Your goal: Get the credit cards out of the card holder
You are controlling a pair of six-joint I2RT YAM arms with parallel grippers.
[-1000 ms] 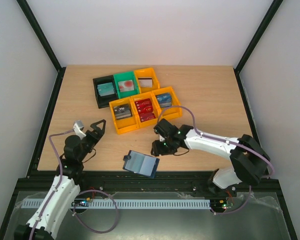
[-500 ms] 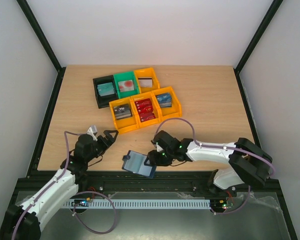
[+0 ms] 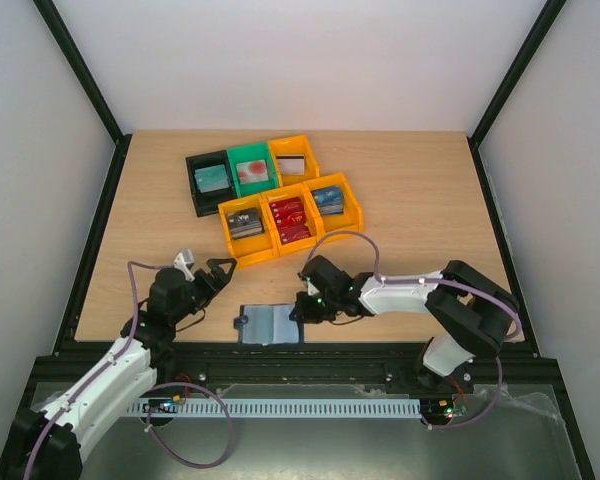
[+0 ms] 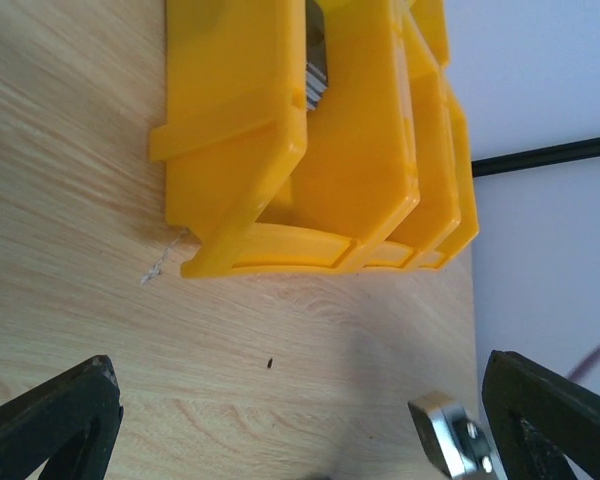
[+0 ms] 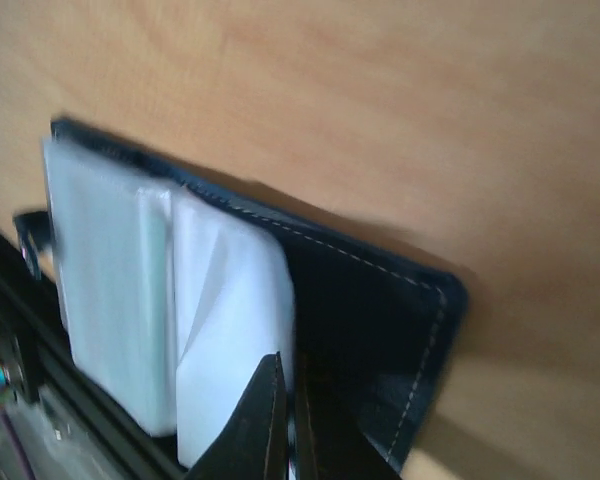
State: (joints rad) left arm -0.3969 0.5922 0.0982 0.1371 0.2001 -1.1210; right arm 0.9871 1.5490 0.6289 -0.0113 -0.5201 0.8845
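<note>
The card holder [image 3: 268, 325] lies open near the table's front edge, grey-blue inside up, its small tab at the left. In the right wrist view its navy stitched cover [image 5: 380, 300] meets the pale inner panels [image 5: 220, 300]. My right gripper [image 3: 302, 308] is at the holder's right end. Its fingers are shut [image 5: 285, 372], with the tips on the line between pale lining and navy cover; I see nothing clearly pinched. I cannot make out separate credit cards in the holder. My left gripper [image 3: 217, 270] is wide open over bare wood [image 4: 300, 400], left of the holder.
Black [image 3: 208, 182], green [image 3: 250, 170] and orange [image 3: 293, 160] bins stand at the back, holding cards. A row of three orange bins [image 3: 288, 222] sits in front of them, close ahead of my left gripper [image 4: 280, 150]. The table's front edge is just below the holder.
The card holder lay askew on the wood; it now lies straight and further left. My right gripper moved towards the front edge and shut. The left arm moved lower and slightly towards the front edge.
</note>
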